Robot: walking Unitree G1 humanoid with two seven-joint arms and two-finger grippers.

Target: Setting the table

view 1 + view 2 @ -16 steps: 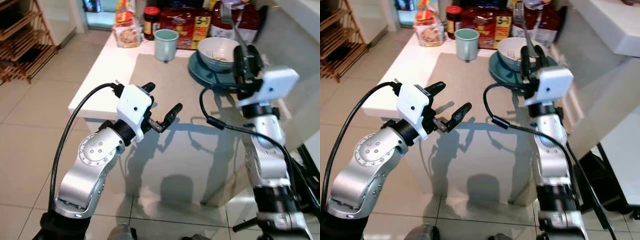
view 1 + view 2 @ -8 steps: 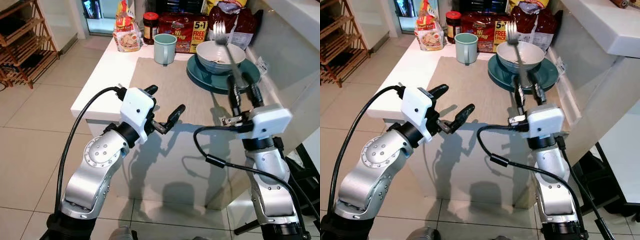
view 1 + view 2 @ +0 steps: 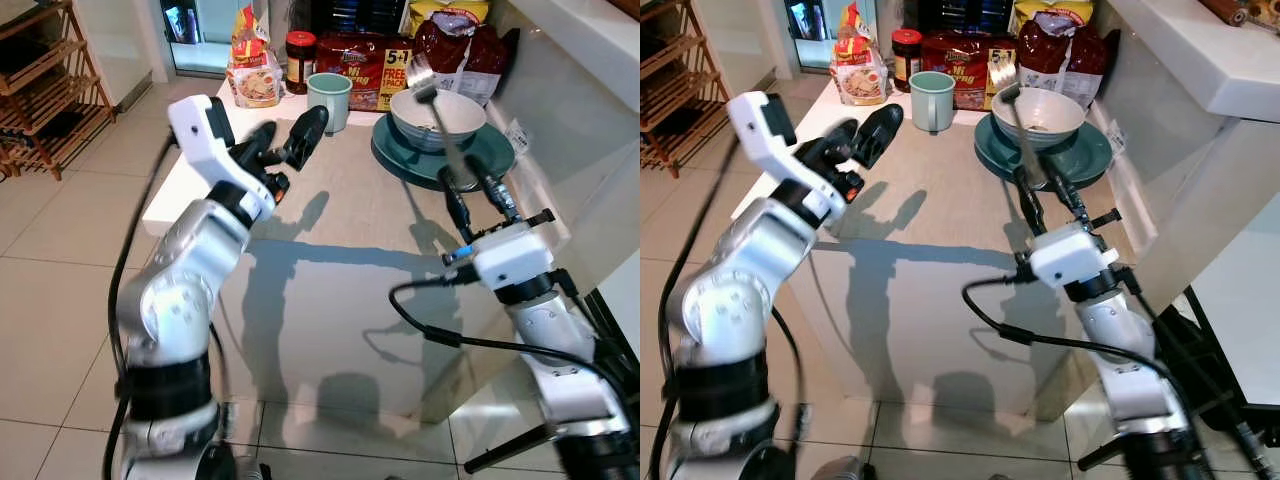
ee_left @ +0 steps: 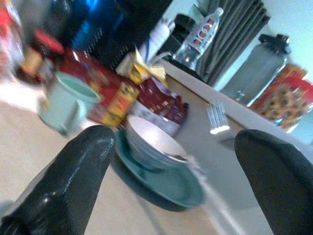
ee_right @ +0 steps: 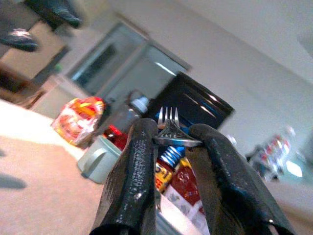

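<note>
Fork (image 3: 432,100) held at a slant, tines forward and up, pinched low on its handle between the two black fingers of the right gripper (image 3: 472,193). The fingers are closed tight on it. Just beyond the fingertips sit a white bowl (image 3: 438,112) and, under it, a teal plate (image 3: 500,160), both on a beige mat (image 3: 360,210) covering the white table (image 3: 200,150). The fork's tines stand above the bowl's near rim.

The left gripper (image 3: 284,138) is raised over the mat with its fingers spread wide and holding nothing. A pale green mug (image 3: 328,100) stands just past its fingertips, and packets of food (image 3: 358,62) line the table's far edge behind that.

Likely risks from here: the fork is long and gripped only at its lower end, so it may pivot or slip between the fingers as it is lowered. Its tip is close to the bowl, and a forward tilt could strike the rim, or drop the fork into the bowl instead of onto the mat beside the plate. The left gripper, reaching further, could knock the mug over.
</note>
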